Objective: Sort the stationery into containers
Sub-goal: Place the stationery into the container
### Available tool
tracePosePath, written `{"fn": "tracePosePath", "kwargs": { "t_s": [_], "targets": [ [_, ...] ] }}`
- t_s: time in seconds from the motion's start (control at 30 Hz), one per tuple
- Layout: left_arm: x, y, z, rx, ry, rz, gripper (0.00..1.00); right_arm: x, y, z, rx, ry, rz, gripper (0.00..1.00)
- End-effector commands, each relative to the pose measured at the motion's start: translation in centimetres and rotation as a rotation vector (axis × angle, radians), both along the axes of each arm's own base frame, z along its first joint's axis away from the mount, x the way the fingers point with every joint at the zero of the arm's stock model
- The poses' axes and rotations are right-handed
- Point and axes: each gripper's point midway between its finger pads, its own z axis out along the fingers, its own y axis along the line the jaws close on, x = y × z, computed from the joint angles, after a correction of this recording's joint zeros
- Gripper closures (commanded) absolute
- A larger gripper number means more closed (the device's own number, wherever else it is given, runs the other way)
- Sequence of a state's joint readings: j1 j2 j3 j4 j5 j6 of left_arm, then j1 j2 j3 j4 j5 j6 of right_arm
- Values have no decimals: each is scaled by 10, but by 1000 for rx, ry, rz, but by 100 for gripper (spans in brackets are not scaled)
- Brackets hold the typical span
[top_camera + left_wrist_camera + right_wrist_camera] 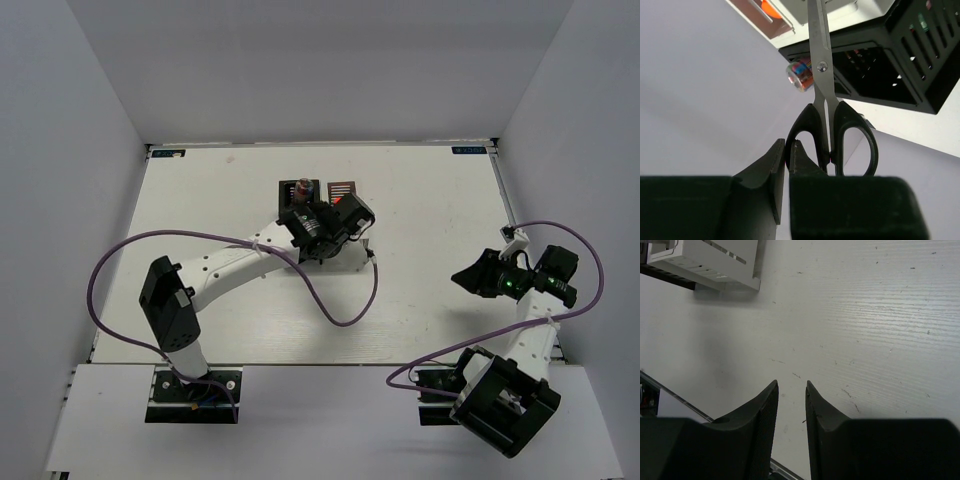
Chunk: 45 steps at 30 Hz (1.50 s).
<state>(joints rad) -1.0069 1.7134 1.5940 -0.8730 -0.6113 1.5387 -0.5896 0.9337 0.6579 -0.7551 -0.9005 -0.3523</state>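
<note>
My left gripper (787,146) is shut on one black handle loop of the steel scissors (821,85). The blades point away toward the black organiser (900,70) and the white-grey organiser (850,12) behind it. A clear tube (799,75) with coloured contents stands in the black organiser. In the top view my left gripper (322,228) hovers just in front of the two organisers (300,189) at the table's middle back. My right gripper (466,275) is open and empty above bare table on the right; its fingers (767,405) stand apart.
An orange-ended item (768,7) shows in the white-grey organiser. The right wrist view catches the organisers' slotted wall (715,262) far off. A purple cable (345,305) loops across the table in front of the left arm.
</note>
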Motion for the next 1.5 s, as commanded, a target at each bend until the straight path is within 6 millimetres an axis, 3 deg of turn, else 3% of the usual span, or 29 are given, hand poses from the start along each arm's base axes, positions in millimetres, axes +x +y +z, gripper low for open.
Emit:
{"fn": "tracePosePath", "kwargs": {
  "t_s": [0.0,0.2,0.37,0.47,0.57,0.63,0.7,0.83,0.93,1.0,1.03,1.07,1.1,1.13,1.2,1.23,1.27,1.3,1.33,1.37,1.4,1.43,1.47],
  "targets": [
    [-1,0,-11,6,20,-6,100,0,1,4,13,-23,14,68],
    [10,-17,-25,-2,1,-23,100,1,1,3,16,-24,13,68],
    [19,-31,-24,-30,-35,-40,98,-1,2,2,25,-20,13,66],
    [24,-41,-22,-68,-64,-50,90,-1,1,2,29,-17,10,66],
    [30,-49,-18,-109,-103,-55,76,-1,1,2,29,-23,17,66],
    [31,-49,-17,-113,-112,-57,61,-1,2,2,34,-20,16,66],
    [34,-54,-11,-148,-141,-55,43,-1,2,3,36,-23,15,66],
    [38,-57,4,-221,-200,-24,32,-2,2,3,38,-24,19,66],
    [36,-55,13,-290,-207,14,31,-3,2,4,38,-24,16,66],
    [35,-54,31,-391,-212,60,31,-3,2,4,38,-24,14,66],
    [34,-52,41,-477,-209,107,31,-3,2,5,35,-29,15,63],
    [33,-50,51,-579,-210,164,33,-3,2,5,29,-32,19,44],
    [30,-45,72,-681,-229,204,37,-3,2,6,31,-33,22,36],
    [29,-41,76,-815,-219,289,39,-4,2,7,29,-36,25,27],
    [22,-10,107,-1039,-249,471,45,-4,4,9,22,-50,47,10],
    [9,8,103,-1209,-177,624,45,-4,5,10,30,-51,55,10],
    [3,14,100,-1255,-111,662,43,-4,6,12,28,-65,69,10],
    [-15,33,65,-1175,-21,740,36,-3,5,14,23,-70,72,10],
    [-43,35,82,-1457,204,812,11,0,5,18,17,-80,78,10],
    [-48,53,50,-1461,267,906,0,0,5,17,16,-77,78,10],
    [-79,66,57,-1635,412,925,0,2,3,19,3,-87,79,10],
    [-79,81,52,-1755,449,1038,0,6,-1,21,-12,-92,65,10],
    [-85,98,14,-1735,486,1127,0,12,-7,23,-40,-98,43,10]
  ]
}}
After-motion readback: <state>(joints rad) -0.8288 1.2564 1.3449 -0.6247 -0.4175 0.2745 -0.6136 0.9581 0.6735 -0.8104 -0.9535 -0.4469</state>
